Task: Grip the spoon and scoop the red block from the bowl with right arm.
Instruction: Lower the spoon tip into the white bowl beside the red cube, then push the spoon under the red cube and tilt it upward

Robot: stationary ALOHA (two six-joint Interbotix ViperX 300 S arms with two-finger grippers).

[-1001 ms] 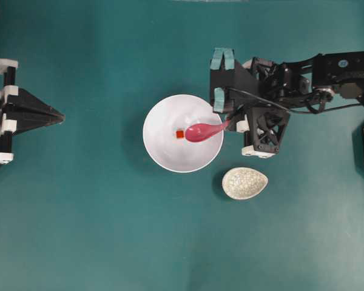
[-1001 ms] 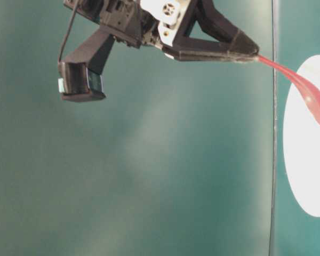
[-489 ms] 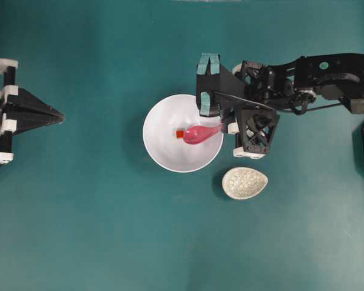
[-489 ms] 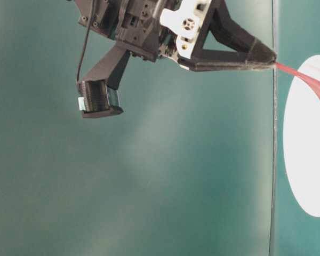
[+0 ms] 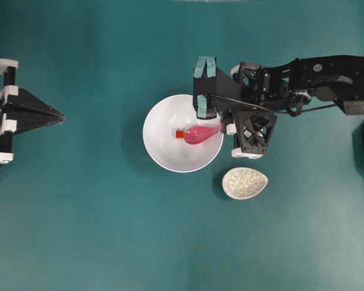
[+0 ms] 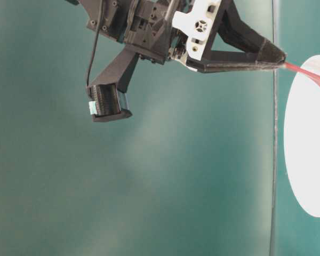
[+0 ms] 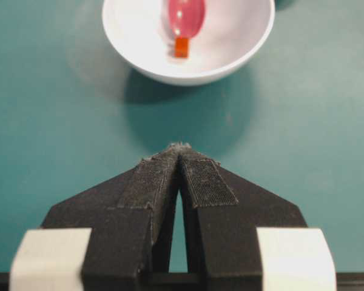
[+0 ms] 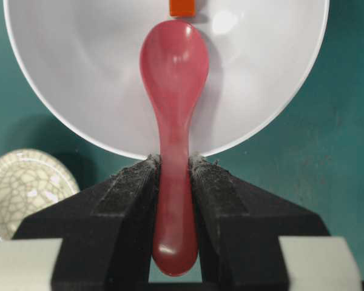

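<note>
Over the bowl: right end effector (image 8: pixel 175 176), clamped on the spoon's handle
Spoon (image 8: pixel 173 79): dips inside the bowl (image 5: pixel 164 151), tip just beside the block
Block (image 5: pixel 179 134): on the bowl floor, near its middle
Left end effector (image 7: pixel 179 151): pads pressed together, holding nothing, well apart from the bowl
Speckled dish (image 5: pixel 245 183): on the worktop (image 5: pixel 97 230) beside the bowl

Item: small cream crackle-glazed oval dish (image 5: pixel 245 183), resting on the bench at the four o'clock position from centre, overhead view. Item: teal-surfaced bench (image 5: pixel 109 230), matte.
</note>
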